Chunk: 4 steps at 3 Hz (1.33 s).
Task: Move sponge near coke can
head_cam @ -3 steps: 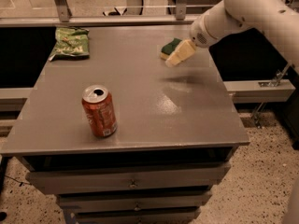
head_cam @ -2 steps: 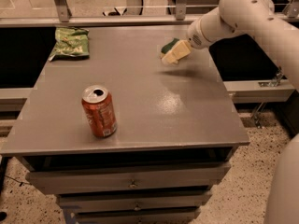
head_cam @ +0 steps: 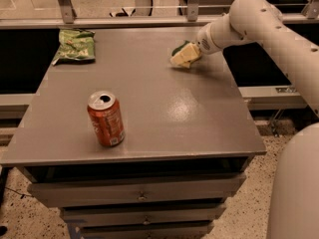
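The sponge [head_cam: 178,48] shows as a dark green patch on the far right part of the grey table [head_cam: 149,108]; its pale base is mostly hidden. My gripper [head_cam: 186,57] is right at the sponge, covering its near right side, at the end of the white arm [head_cam: 259,21] that reaches in from the right. The coke can [head_cam: 105,118], red-orange with a silver top, stands upright near the front left of the table, far from the sponge and the gripper.
A light green snack bag [head_cam: 76,45] lies at the table's far left corner. A rail with metal posts [head_cam: 124,9] runs behind the table. Drawers [head_cam: 139,195] sit under the tabletop. The robot's white body [head_cam: 299,193] is at the lower right.
The gripper has shifted slightly left and away along the table at the sponge, and the arm has swung further into view. The can and bag have not moved.
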Tool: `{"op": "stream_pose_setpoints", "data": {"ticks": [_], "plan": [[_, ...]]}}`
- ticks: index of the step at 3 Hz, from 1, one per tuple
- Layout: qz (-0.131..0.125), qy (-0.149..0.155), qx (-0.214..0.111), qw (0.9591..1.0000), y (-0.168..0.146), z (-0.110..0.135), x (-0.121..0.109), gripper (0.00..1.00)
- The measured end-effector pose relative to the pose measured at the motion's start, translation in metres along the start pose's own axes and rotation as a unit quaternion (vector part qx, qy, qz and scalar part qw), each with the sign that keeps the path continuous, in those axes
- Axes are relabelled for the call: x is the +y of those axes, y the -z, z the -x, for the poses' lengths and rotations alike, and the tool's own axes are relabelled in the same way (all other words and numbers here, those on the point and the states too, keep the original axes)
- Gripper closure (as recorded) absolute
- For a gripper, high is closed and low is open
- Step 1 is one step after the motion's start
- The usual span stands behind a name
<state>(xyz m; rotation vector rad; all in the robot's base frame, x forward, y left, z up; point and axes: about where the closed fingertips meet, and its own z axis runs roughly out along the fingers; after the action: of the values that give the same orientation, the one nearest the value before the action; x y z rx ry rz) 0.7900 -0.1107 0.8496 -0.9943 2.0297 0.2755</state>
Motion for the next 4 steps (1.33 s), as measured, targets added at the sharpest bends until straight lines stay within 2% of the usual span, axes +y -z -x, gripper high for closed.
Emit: {"op": "stream_pose_setpoints", "data": {"ticks": [1,2,3,4], "plan": [[0.001,-0.010,-0.010,0.9999,-0.002,0.001,-0.003,0.41],[0.014,-0.007,-0.021,0.9996,0.006,0.009,0.004,0.63],[0.045,0.000,-0.035,0.9984,0.023,0.017,0.026,0.87],[0.091,0.020,-0.048,0.9945,0.045,0.024,0.063,1.00]]}}
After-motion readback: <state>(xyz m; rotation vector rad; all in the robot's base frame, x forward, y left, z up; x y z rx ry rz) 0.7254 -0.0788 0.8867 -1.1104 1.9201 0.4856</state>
